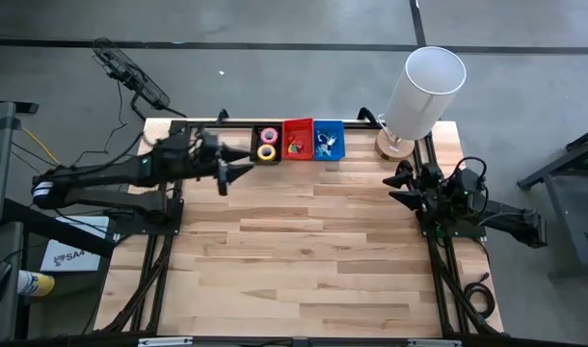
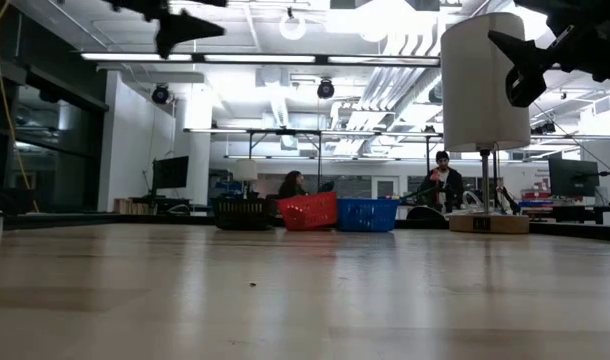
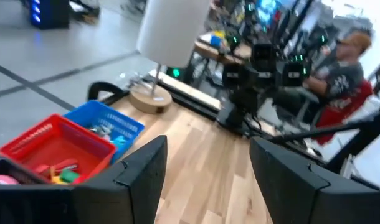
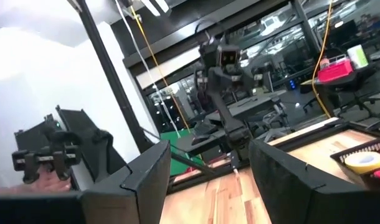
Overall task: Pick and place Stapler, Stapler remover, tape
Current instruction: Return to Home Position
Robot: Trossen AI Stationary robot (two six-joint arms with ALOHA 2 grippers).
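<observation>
Left pincer (image 3: 207,146), jaws apart and empty, hangs raised near the black bin (image 1: 255,145); right pincer (image 1: 400,185), likewise apart and empty, sits at the right edge of the bench (image 1: 304,260) near the lamp (image 1: 421,87). Judged step: sorting done, arms homing; the next move calls only for folding back clear of bins and lamp. Black bin holds the pink tape (image 1: 269,135) and yellow tape (image 1: 266,151); red bin (image 1: 297,122) holds red and green items, seemingly staplers; blue bin (image 1: 329,122) holds pale pieces, too small to name.

Bright, even light from ceiling strips (image 2: 255,57), pale glare across the tabletop (image 2: 305,290), faint shadows.
</observation>
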